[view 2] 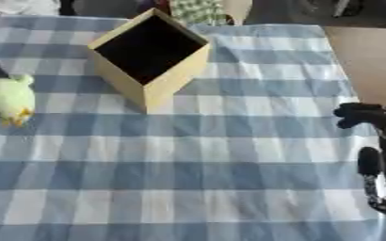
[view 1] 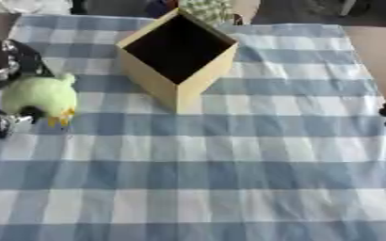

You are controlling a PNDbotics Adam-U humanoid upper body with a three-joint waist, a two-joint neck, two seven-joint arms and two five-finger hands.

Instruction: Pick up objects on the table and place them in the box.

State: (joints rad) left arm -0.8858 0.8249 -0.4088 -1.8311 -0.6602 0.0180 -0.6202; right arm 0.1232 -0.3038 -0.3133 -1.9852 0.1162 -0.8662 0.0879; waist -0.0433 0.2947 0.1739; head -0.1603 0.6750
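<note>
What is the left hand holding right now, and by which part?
The left hand is around the green plush toy, dark fingers showing above and below its left side; the exact contact is hard to make out. The right hand holds nothing.

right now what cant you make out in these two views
- Left hand: in the right eye view the green plush toy and the picture's left edge hide most of it, so its grip cannot be told.
- Right hand: cut by the right edge; blurred in the right eye view, finger pose unclear.
- Box: interior is dark, so its contents cannot be seen.
</note>
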